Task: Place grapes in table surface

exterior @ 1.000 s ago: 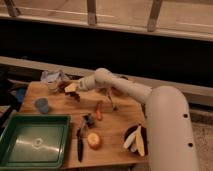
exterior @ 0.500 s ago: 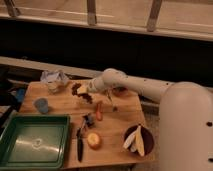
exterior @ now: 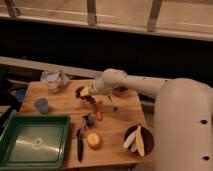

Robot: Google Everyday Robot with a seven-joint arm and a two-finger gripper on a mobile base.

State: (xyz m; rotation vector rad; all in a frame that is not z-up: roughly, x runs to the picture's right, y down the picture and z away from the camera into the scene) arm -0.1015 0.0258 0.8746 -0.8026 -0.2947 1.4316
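Note:
My gripper (exterior: pixel 84 94) is at the end of the white arm that reaches in from the right, low over the middle of the table surface (exterior: pixel 60 100). It is opening on the grapes (exterior: pixel 88 99), a small dark bunch that hangs at its tip just above or on the tan wood; I cannot tell whether they touch. The orange-red carrot (exterior: pixel 99 111) lies just right of and below the bunch.
A green tray (exterior: pixel 35 142) sits at the front left, with a blue cup (exterior: pixel 42 104) behind it. A crumpled clear bag (exterior: pixel 55 79) is at the back left. A black knife (exterior: pixel 80 145), an orange fruit (exterior: pixel 93 140) and a dark bowl (exterior: pixel 137 140) of banana pieces are near the front.
The gripper has moved right and slightly toward the front with the dark bunch, from near the back-left bag to the middle of the table, and has stayed at about the same height.

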